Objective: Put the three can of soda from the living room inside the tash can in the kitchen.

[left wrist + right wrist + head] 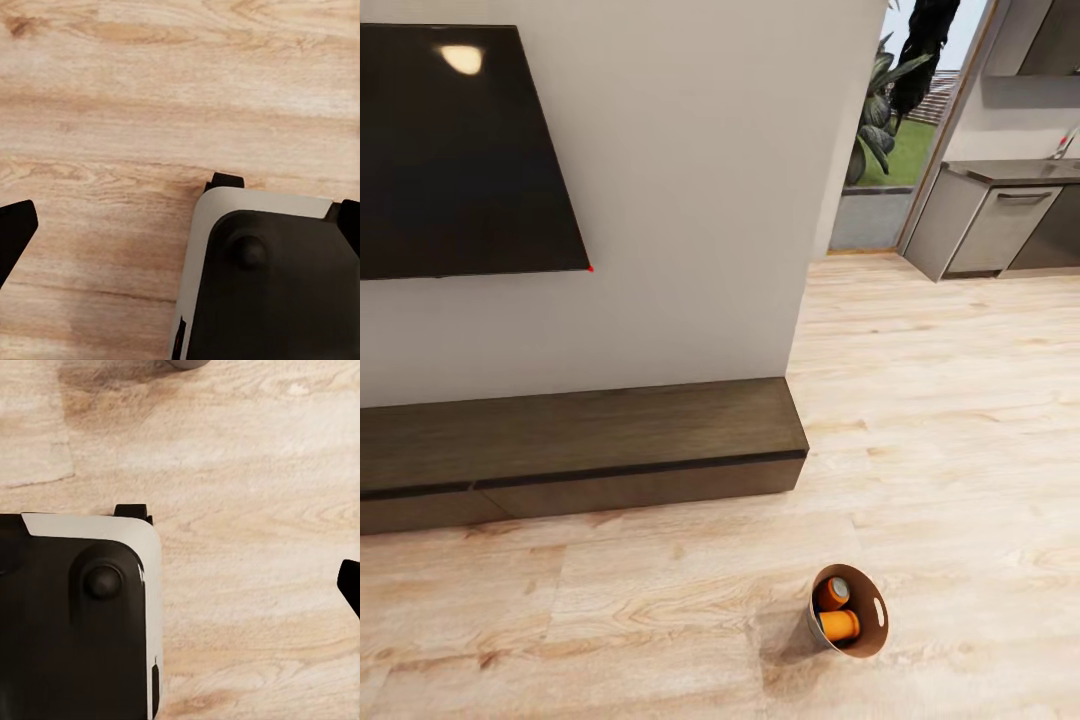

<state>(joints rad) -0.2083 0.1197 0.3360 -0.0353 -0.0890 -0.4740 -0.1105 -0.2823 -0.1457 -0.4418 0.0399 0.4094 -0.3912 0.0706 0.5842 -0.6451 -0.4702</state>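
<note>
Nearest to my head camera, low on the light wood floor [960, 420], stands the tash can [872, 632], upright, and I look down into its brown inside; one slot handle shows on its far wall. Inside I count two orange soda cans [839, 625] lying close together, one with its grey top turned up toward me. A third can I cannot make out; it may be hidden under these two. Behind the bin runs the long dark-wood bench [590, 450] against the white wall [700, 200], and its left end is cut off by the frame. Above it hangs the black screen [460, 150], also cut at the left edge. Far to the right I see grey kitchen cabinets [1000, 225] and a doorway with plants [885, 100]. In the left wrist view two dark tips of the left gripper's fingers [15, 232] show above the floor, one at each side edge, next to the robot base [270, 277]; the right wrist view gives one dark tip [351, 581] at the edge. With so little of the right pincer in frame, I cannot tell how far it is open, and I see nothing held.
</note>
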